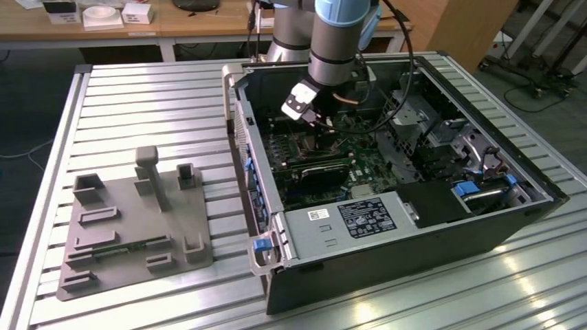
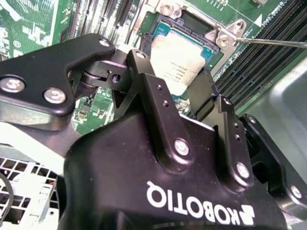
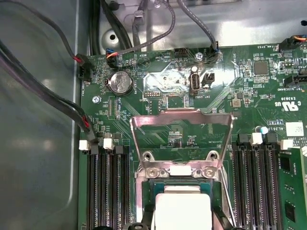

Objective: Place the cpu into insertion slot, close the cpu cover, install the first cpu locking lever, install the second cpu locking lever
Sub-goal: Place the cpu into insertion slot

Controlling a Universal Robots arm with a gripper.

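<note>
Slotted aluminium table [image 1: 137,89] under the work; bright glare [image 1: 394,302] on slats along near edge. Wooden desk [image 1: 183,27] beyond far edge, white boxes [image 1: 101,17] on it. Dark floor [image 1: 27,110] off table edge at exterior view's left, pale cable [image 1: 27,155] lying there. Wooden panel [image 1: 463,27] and wheeled stands [image 1: 541,48] past far corner, exterior view's right.

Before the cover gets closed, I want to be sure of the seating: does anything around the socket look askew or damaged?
Nothing stands out. The cpu lies square with the rim of the slot, the cover stands tipped open and looks unbent, and the pincer sits right above the cpu. Whether the cpu lies fully flat I cannot tell.
</note>
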